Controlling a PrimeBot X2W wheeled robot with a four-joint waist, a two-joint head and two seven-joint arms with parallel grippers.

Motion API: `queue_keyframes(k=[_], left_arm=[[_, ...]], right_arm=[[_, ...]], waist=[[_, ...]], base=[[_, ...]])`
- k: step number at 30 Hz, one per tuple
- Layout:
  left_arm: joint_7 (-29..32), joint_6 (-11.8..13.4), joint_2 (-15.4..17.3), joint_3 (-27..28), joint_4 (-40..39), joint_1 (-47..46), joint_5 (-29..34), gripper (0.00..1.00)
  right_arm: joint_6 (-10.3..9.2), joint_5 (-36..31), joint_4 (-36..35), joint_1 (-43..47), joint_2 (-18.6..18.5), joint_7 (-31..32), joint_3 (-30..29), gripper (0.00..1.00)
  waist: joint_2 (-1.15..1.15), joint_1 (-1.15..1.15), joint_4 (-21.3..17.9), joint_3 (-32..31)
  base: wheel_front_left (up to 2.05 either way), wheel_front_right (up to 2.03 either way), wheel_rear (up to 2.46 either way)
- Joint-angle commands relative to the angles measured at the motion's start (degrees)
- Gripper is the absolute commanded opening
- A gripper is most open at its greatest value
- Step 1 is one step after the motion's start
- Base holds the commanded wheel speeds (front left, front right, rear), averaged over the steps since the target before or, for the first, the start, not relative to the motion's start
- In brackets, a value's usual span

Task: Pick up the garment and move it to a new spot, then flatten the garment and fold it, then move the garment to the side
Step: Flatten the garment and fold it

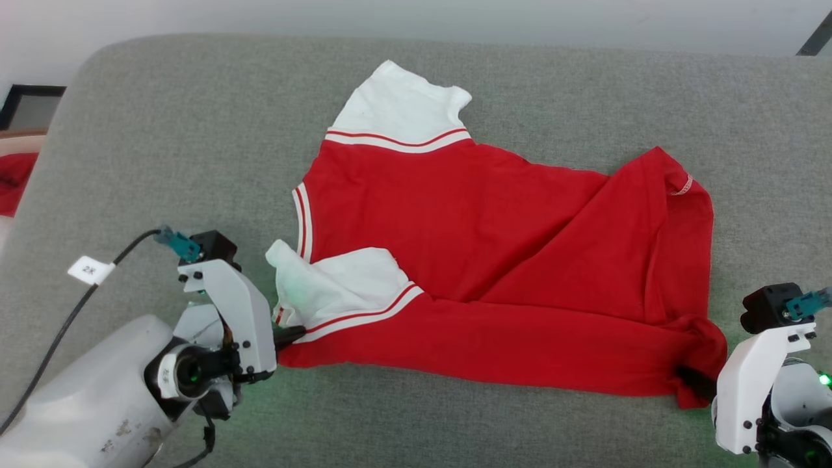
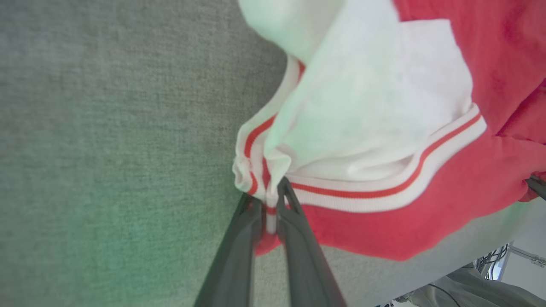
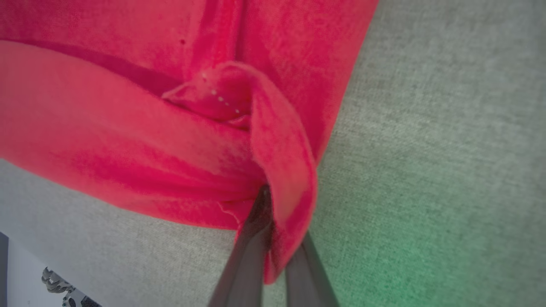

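The garment [image 1: 468, 247], a red jersey with white sleeves and red-white striped trim, lies spread on the grey padded table [image 1: 195, 143] with its near edge folded over. My left gripper [image 1: 292, 335] is shut on the garment's near-left corner by the striped trim [image 2: 268, 204]. At the lower right my right gripper [image 1: 695, 383] is shut on the garment's near-right corner, where red cloth [image 3: 281, 221] wraps between the dark fingers [image 3: 251, 247]. One white sleeve [image 1: 396, 107] points to the far side; the other [image 1: 331, 283] is bunched near my left gripper.
A red cloth [image 1: 13, 179] lies off the table's left edge. A dark frame [image 1: 26, 104] stands behind it. Bare grey padding surrounds the garment on all sides, widest at the far left.
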Motion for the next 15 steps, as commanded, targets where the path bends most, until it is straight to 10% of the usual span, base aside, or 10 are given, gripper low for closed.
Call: queue_keyframes(k=[1, 15], left_arm=[[0.0, 0.0, 0.2, -0.3, 0.3, 1.4, -0.1, 0.00], [2.0, 4.3, 6.8, -1.2, -9.8, 5.1, 0.0, 0.00]], right_arm=[[-0.09, 0.4, 1.9, 0.9, -0.3, 1.1, 0.8, 0.00], [-0.09, 3.1, -3.6, 5.6, -7.8, 5.3, -3.0, 0.00]], waist=[[0.00, 0.00, 0.1, -0.3], [0.00, 0.00, 1.1, -4.7]], base=[[0.00, 0.00, 0.00], [0.00, 0.00, 0.00]])
